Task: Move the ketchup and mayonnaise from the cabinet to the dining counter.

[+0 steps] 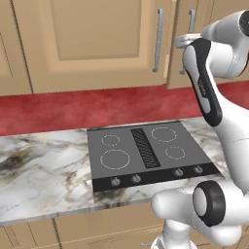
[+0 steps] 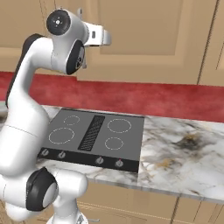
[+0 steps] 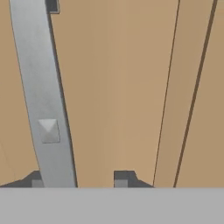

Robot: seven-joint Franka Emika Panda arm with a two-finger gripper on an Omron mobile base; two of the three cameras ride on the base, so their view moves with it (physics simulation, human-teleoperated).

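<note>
The arm hides the lower part of one cabinet (image 1: 97, 44) handle (image 1: 190, 29) in the left base view, and the gripper itself behind the wrist. In the hand view another length of handle (image 3: 41, 96) runs off the top, passing between the two fingertips (image 3: 36, 180). The cooktop (image 2: 94, 138) is partly hidden by the arm in the right base view.

A marble worktop (image 1: 44, 170) in white-grey with brown and dark veins runs across the scene, with a grey cooktop (image 1: 146, 153) set into it. The cooktop carries four ring burners, a central vent strip and a row of knobs along its near edge. Behind it, a mottled red backsplash (image 1: 73, 107) runs along the wall. Below the worktop, tan drawer fronts (image 2: 144, 208) show at the near edge.
</note>
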